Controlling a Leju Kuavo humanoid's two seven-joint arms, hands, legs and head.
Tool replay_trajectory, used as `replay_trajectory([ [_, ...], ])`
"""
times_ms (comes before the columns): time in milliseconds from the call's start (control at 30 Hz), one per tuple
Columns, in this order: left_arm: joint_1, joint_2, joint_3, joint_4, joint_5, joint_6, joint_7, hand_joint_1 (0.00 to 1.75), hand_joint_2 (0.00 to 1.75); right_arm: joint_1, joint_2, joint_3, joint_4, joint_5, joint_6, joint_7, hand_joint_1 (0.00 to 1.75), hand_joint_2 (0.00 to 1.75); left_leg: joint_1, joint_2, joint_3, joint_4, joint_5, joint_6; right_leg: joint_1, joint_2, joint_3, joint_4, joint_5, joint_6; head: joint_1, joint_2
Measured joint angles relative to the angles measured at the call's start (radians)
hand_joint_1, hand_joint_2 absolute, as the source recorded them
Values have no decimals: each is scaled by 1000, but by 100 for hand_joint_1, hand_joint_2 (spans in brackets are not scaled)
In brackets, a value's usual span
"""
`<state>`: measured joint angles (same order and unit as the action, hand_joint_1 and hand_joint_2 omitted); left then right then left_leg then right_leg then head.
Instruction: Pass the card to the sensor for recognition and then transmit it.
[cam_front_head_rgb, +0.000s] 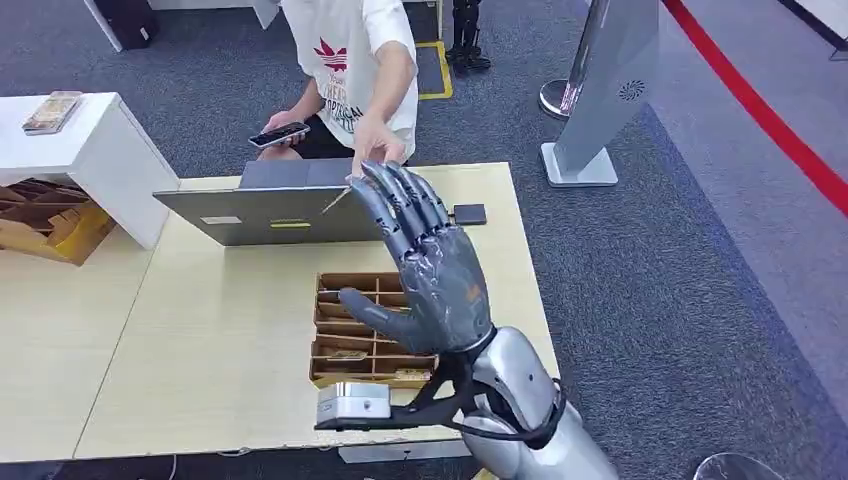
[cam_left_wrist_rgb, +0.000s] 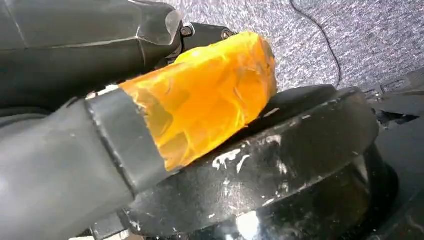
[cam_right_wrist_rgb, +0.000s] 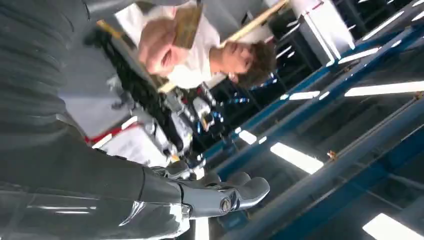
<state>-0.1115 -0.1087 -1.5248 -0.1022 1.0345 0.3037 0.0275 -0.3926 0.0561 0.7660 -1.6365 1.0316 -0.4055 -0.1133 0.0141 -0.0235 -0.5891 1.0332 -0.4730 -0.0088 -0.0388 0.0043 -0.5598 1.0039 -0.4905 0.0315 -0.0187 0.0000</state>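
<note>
Card (cam_front_head_rgb: 337, 198) at 11 o'clock from right hand (cam_front_head_rgb: 425, 265), pinched by person's hand (cam_front_head_rgb: 374, 140), above laptop (cam_front_head_rgb: 280, 205) on worktop (cam_front_head_rgb: 200, 330). Right hand released, fingers spread, grasping nothing. Left hand: cannot tell. Judgement: withdraw slowly, avoid bumping person.

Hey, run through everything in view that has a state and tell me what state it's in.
right hand: raised, fingers spread, holding nothing
card: pinched in the person's hand, near the right hand
laptop: open, lid's back facing the robot
phone: held in the person's other hand
divided box: open-topped, few compartments filled
</note>
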Motion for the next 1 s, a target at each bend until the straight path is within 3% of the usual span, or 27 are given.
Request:
replay_trajectory([
  [400, -15, 3, 0, 0, -98, -13, 27, 0, 0, -190, 0, 8, 214, 259, -34, 78, 0, 175, 0, -1, 0, 0, 0, 0, 0, 0, 0, 0, 0, 0, 0, 0],
  [800, -20, 9, 0, -1, -127, -24, 35, 0, 0, -312, 0, 58, 402, 365, -34, 106, 0, 175, 0, 0, 0, 0, 0, 0, 0, 0, 0, 0, 0, 0, 0, 0],
  [833, -20, 9, 0, -1, -128, -24, 35, 0, 0, -318, 0, 60, 412, 366, -33, 106, 54, 175, 0, 0, 0, 0, 0, 0, 0, 0, 0, 0, 0, 0, 0, 0],
  [867, -20, 9, 0, -1, -128, -24, 35, 0, 0, -323, 0, 62, 421, 368, -33, 108, 91, 175, 0, 0, 0, 0, 0, 0, 0, 0, 0, 0, 0, 0, 0, 0],
  [900, -21, 9, 0, -1, -129, -24, 36, 0, 0, -328, 0, 65, 429, 369, -32, 111, 173, 175, 0, 0, 0, 0, 0, 0, 0, 0, 0, 0, 0, 0, 0, 0],
  [1000, -21, 9, 0, -1, -130, -26, 36, 0, 0, -336, 0, 74, 455, 372, -32, 113, 175, 175, 0, 0, 0, 0, 0, 0, 0, 0, 0, 0, 1, 0, 0, 0],
])
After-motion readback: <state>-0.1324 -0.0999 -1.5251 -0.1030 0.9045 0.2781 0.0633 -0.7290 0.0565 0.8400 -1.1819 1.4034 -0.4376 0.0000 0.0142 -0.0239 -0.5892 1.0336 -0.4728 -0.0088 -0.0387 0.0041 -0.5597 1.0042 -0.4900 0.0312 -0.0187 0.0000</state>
